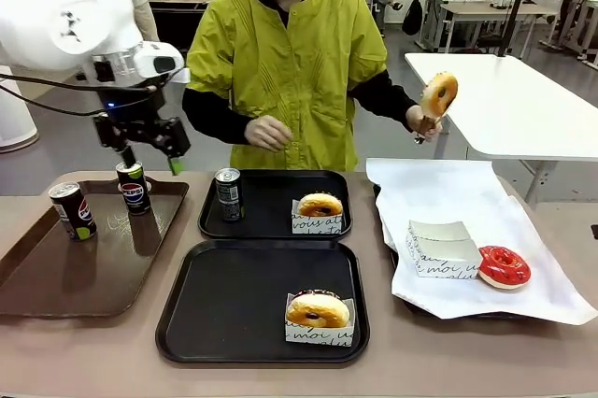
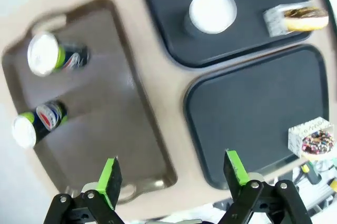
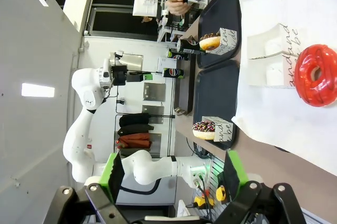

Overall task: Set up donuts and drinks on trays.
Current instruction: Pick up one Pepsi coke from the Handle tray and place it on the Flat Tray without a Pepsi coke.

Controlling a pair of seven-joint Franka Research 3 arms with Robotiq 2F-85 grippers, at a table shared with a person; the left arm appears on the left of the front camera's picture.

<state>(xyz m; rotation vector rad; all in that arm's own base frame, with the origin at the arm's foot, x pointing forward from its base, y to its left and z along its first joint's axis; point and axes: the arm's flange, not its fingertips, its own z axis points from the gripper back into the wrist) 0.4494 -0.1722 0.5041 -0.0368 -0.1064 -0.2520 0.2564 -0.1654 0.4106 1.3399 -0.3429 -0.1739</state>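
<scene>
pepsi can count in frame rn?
3. Left can and far can stand on the brown tray; third can stands on the far black tray. None seems hidden.

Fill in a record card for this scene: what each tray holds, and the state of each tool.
Far black tray: one can, one boxed donut
Near black tray: one boxed donut
Brown tray: two cans
Paper-lined tray: white box, red donut
Person: holds a donut in tongs
Left tool: open, above brown tray
Right tool: open, empty
</scene>
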